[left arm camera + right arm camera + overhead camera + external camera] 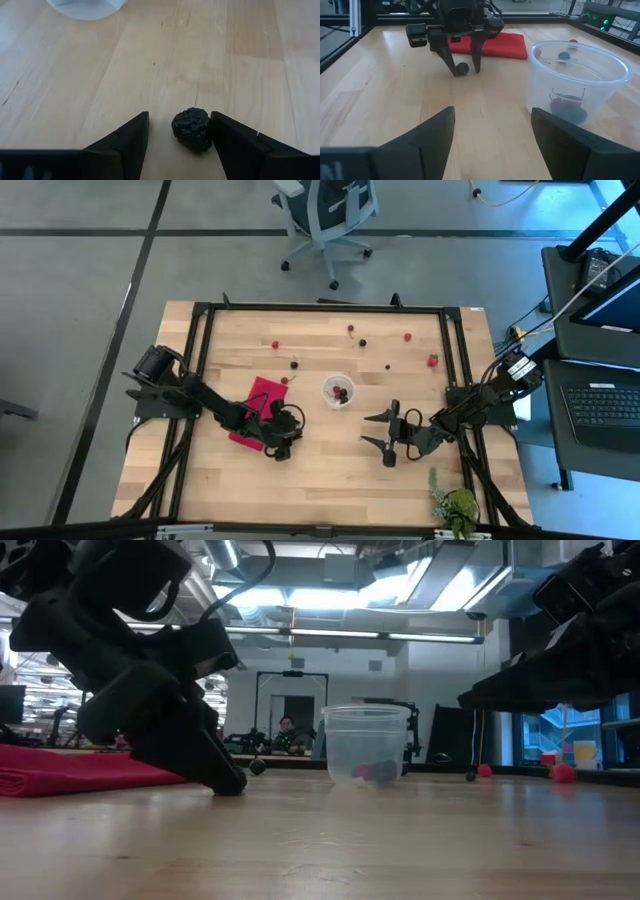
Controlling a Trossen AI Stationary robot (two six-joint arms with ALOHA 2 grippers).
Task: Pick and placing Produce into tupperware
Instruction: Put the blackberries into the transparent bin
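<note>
Between your left gripper's (180,142) parted fingers sits a dark bumpy berry (192,128) on the desk (100,75), touching one finger, ungripped, near the tupperware (577,85). It looks soft and light; close gently across its middle. Your right gripper (388,433) waits open, empty.

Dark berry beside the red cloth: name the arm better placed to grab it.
Left. The left gripper is down at the table with its open fingers around the dark berry. The right gripper hangs open on the cup's other side.
</note>
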